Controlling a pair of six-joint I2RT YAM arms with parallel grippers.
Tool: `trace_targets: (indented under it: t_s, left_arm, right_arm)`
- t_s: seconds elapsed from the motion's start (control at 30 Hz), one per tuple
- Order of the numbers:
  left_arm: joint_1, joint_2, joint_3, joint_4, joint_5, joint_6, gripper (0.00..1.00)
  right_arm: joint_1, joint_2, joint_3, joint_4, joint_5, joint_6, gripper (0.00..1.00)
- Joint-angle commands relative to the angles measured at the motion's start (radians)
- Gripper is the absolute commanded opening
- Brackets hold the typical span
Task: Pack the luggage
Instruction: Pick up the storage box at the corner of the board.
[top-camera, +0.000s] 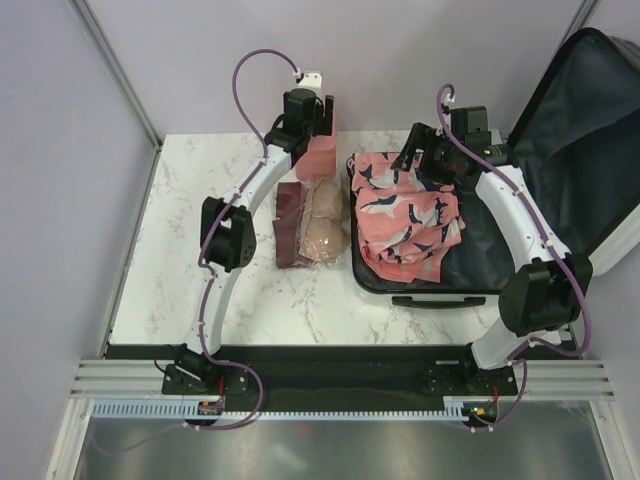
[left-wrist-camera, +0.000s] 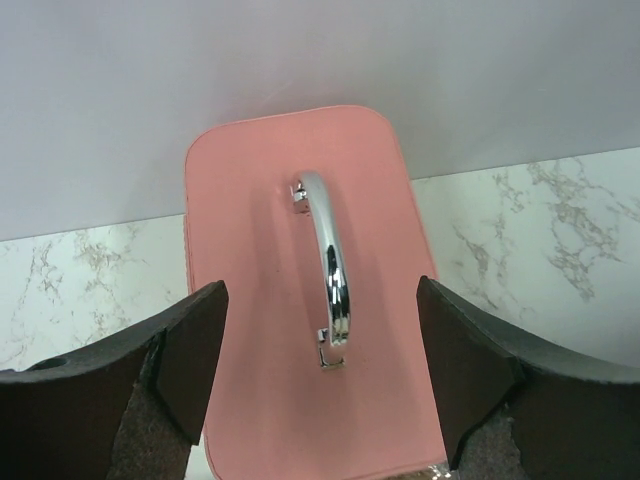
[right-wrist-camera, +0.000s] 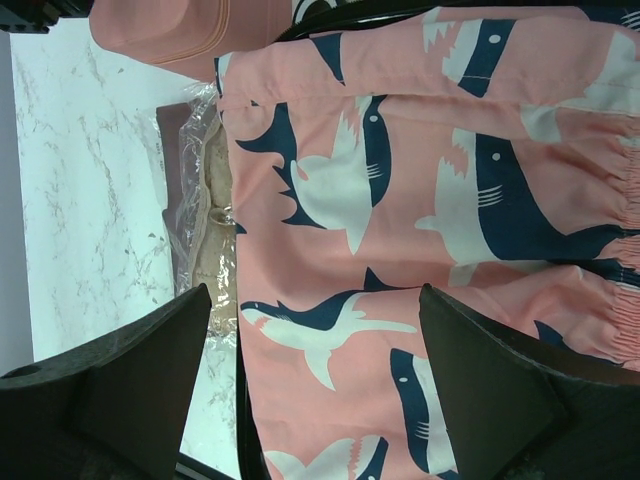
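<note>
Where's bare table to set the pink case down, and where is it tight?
Widest bare patch: table left of the left arm. A narrower strip lies between the bagged items and the near edge. Crowded: pink case, bagged items and luggage sit close together.

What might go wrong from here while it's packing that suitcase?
The left gripper hovers open over the pink case. Its smooth metal handle might slip when grasped, or the case could tip. The shark-print shorts lie bunched up against the rim of the luggage, so the lid might pinch them.
</note>
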Motion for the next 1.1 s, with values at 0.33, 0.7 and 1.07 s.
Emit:
trace_targets:
  t_s: [0.33, 0.7, 1.07]
  left_arm:
    - [0.024, 0.048, 0.046, 0.066, 0.098, 0.044, 0.7]
    - [0.024, 0.038, 0.035, 0.052, 0.104, -0.004, 0.19]
    - [0.03, -0.039, 0.041, 0.151, 0.056, 0.004, 0.02]
  right_arm:
    - [0.016, 0.053, 0.094, -0.006, 0.025, 0.011, 0.92]
    - [0.022, 0.059, 0.098, -0.012, 0.035, 0.003, 0.92]
    - [0.029, 0.062, 0.091, -0.017, 0.041, 0.002, 0.92]
